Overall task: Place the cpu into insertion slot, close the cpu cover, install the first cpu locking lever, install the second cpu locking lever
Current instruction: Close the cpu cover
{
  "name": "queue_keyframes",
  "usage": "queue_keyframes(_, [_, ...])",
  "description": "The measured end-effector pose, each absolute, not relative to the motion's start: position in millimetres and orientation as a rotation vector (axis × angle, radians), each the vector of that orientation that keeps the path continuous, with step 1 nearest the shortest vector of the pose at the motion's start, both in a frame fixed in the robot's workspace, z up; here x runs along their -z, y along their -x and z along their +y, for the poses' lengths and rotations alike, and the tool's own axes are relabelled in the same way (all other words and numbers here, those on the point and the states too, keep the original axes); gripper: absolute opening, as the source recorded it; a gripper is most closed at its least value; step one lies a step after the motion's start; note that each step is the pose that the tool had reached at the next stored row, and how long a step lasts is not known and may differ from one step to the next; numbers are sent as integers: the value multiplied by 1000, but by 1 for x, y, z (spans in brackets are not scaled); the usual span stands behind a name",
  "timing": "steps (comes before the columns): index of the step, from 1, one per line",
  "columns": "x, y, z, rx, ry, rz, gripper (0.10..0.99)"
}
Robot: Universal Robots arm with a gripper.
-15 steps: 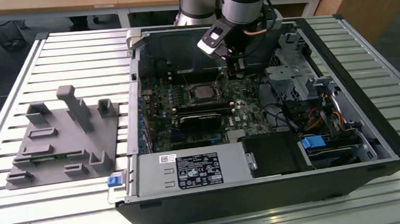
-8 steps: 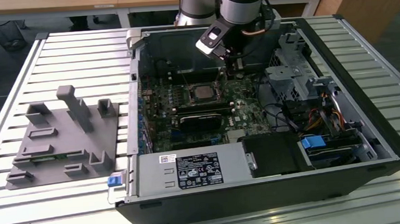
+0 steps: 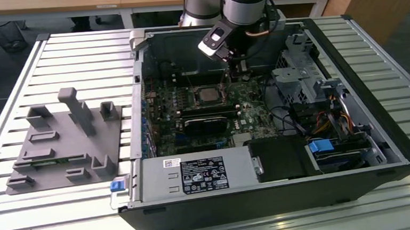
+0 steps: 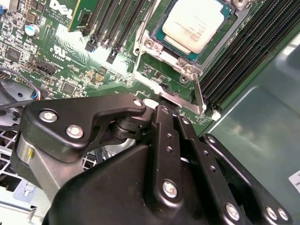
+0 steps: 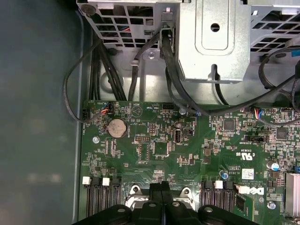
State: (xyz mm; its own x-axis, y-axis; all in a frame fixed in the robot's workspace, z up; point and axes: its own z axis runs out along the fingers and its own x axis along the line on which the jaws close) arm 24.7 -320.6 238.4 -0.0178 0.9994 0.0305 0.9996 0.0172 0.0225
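Looks like a robotics lab or workshop. Ribbed metal workbench (image 3: pixel 58 54) w/ an opened PC case (image 3: pixel 267 196) in the middle. Grey plastic jig (image 3: pixel 64 139) at 9 o'clock of it, robot arm (image 3: pixel 244 3) at 12. Wooden desks (image 3: pixel 55 2) and a wire bin (image 3: pixel 3 28) behind, approx. 11 o'clock.

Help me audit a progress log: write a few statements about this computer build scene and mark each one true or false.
1. The pale silvery square cpu lies in the square metal-rimmed insertion slot. True.
2. The claw grips the cpu. False: its tips stand beside the slot, off the chip.
3. The grey plastic fixture tray lies on the slatted metal table, to the exterior view's left of the black computer case. True.
4. The case is closed. False: it lies open, with the green motherboard exposed.
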Motion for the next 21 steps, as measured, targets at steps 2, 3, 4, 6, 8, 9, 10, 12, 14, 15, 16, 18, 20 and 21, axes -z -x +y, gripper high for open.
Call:
queue_keyframes(2, [-238, -23, -321, 59, 2197, -2236, 118])
queue_keyframes(3, [-238, -23, -321, 59, 2197, -2236, 118])
queue_keyframes(4, [-238, -22, -321, 59, 2197, -2236, 118])
queue_keyframes(6, [-238, -22, -321, 59, 2197, -2236, 118])
queue_keyframes(8, [-238, -22, -321, 59, 2197, -2236, 118])
queue_keyframes(9, [-238, -21, -321, 59, 2197, -2236, 118])
queue_keyframes(10, [-238, -18, -321, 59, 2197, -2236, 118])
queue_keyframes(12, [-238, -16, -321, 59, 2197, -2236, 118])
queue_keyframes(14, [-238, -16, -321, 59, 2197, -2236, 118])
queue_keyframes(15, [-238, -16, -321, 59, 2197, -2236, 118])
queue_keyframes(16, [-238, -16, -321, 59, 2197, -2236, 118])
queue_keyframes(18, [-238, -16, -321, 59, 2197, -2236, 118])
queue_keyframes(20, [-238, -16, -321, 59, 2197, -2236, 118])
queue_keyframes(21, [-238, -15, -321, 59, 2197, -2236, 118])
